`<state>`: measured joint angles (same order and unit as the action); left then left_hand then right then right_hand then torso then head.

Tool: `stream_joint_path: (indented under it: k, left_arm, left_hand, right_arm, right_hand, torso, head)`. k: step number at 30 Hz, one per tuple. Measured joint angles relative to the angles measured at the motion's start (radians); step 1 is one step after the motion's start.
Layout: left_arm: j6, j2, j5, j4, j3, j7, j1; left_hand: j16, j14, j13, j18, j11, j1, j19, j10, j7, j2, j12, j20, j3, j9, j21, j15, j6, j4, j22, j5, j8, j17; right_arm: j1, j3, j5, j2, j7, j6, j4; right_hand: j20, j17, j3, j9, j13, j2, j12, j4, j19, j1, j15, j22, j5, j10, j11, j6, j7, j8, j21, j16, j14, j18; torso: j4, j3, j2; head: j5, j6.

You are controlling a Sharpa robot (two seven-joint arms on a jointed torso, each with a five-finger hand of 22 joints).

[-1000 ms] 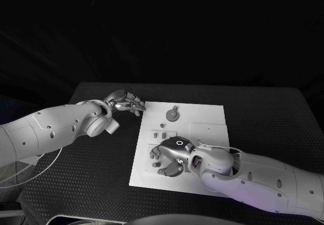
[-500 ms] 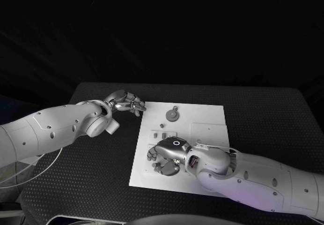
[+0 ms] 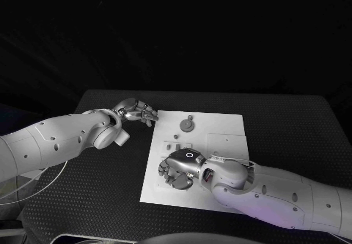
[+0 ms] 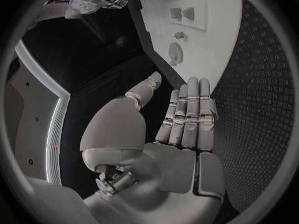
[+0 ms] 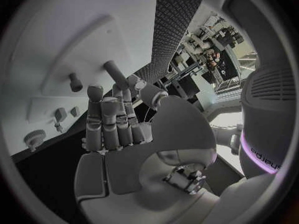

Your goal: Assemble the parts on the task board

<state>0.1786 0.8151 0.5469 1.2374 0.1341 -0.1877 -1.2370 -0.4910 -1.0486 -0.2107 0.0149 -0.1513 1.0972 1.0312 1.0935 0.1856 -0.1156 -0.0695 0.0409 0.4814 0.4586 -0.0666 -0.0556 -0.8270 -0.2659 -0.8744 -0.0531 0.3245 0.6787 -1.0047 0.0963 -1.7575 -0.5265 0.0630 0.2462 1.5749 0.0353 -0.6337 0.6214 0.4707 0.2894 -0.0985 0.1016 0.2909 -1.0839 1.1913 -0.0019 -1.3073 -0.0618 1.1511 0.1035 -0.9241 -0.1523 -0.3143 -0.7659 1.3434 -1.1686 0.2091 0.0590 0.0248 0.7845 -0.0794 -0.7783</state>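
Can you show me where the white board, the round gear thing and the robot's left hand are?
task board [image 3: 224,127], head view, bare far corner.
round gear [image 3: 188,124], head view, its middle.
left hand [image 3: 138,110], head view, its knuckles.

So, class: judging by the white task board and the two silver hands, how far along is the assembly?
Early. A round grey gear-like part sits on the white task board. The right hand hovers over the board's near left pegs, holding nothing visible. The left hand waits open at the board's far left corner. Most assembly remains.
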Motion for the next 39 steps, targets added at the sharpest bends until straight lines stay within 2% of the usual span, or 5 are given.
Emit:
stream_joint_path:
  k: [4,26,30,34,39]
  left_arm:
    - [-0.001,0.001,0.0,0.0,0.0,0.0,0.0]
    - [-0.004,0.003,0.0,0.0,0.0,0.003,0.0]
    - [-0.004,0.003,0.0,-0.001,0.0,0.003,0.0]
    - [-0.005,0.003,0.0,-0.001,0.0,0.003,0.0]
    - [-0.005,0.003,0.0,-0.001,0.0,0.004,0.0]
  left_hand:
    - [0.0,0.0,0.001,0.0,0.0,0.0,0.0,0.0,0.0,0.0,0.0,0.0,-0.002,-0.001,0.0,0.0,0.0,0.002,0.0,0.0,0.0,0.001]
    - [0.004,0.0,0.002,0.0,0.0,0.0,0.0,0.0,0.0,0.0,0.0,0.0,-0.002,-0.001,0.0,0.0,0.0,0.002,0.001,0.0,0.0,0.003]
    - [0.004,0.0,0.002,0.0,0.0,0.0,0.0,0.0,0.0,0.0,0.0,0.0,-0.002,-0.001,0.0,0.0,0.0,0.002,0.001,0.0,0.0,0.004]
    - [0.004,0.0,0.002,0.0,0.0,0.0,0.0,0.0,0.0,0.0,0.0,0.0,-0.002,-0.001,0.0,0.0,0.0,0.002,0.001,0.0,0.0,0.004]
    - [0.004,0.0,0.002,0.0,0.0,0.0,0.0,0.0,0.0,0.0,0.0,0.0,-0.002,-0.001,0.0,0.0,0.0,0.002,0.001,0.0,0.0,0.004]
  right_arm:
    - [0.0,0.0,-0.001,-0.002,-0.001,0.0,-0.001]
    - [0.0,0.001,-0.008,-0.023,0.0,0.007,0.002]
    - [0.0,0.001,-0.008,-0.024,0.001,0.012,0.002]
    - [0.0,0.001,-0.006,-0.026,0.002,0.016,0.001]
    - [0.0,0.001,-0.002,-0.03,0.002,0.017,0.001]
  right_hand:
    - [0.0,0.001,0.006,0.002,0.001,0.0,0.0,0.0,0.0,0.0,0.0,0.0,0.0,0.004,-0.004,-0.006,0.006,-0.005,0.0,0.0,0.0,0.0]
    - [0.001,0.005,0.006,0.003,0.001,-0.004,0.0,0.0,-0.001,-0.004,-0.003,0.0,0.0,0.011,-0.004,-0.009,0.002,-0.005,-0.005,0.0,-0.004,0.0]
    - [0.001,0.006,0.008,0.002,0.001,-0.016,-0.005,-0.003,-0.001,-0.008,-0.003,0.0,0.0,0.01,-0.003,-0.008,0.001,-0.002,-0.005,-0.001,-0.004,0.0]
    - [0.003,0.009,0.008,-0.009,-0.012,-0.056,-0.034,-0.003,0.001,-0.021,0.006,0.0,0.0,-0.033,0.015,0.035,-0.016,0.027,-0.005,-0.001,0.006,0.0]
    - [0.003,0.009,-0.004,-0.015,-0.022,-0.084,-0.037,-0.008,0.002,-0.049,0.014,0.0,0.0,-0.058,0.029,0.056,-0.027,0.036,-0.005,0.0,0.015,0.0]
  torso:
    - [0.0,0.0,0.0]
    - [-0.0009,0.0011,0.0]
    - [-0.0008,0.0011,0.0]
    - [-0.0007,0.001,0.0]
    - [-0.0005,0.0005,0.0]
  head:
    - [0.0,0.0]
    - [-0.003,-0.002]
    - [-0.002,-0.001]
    - [-0.001,-0.001]
    - [-0.001,-0.001]
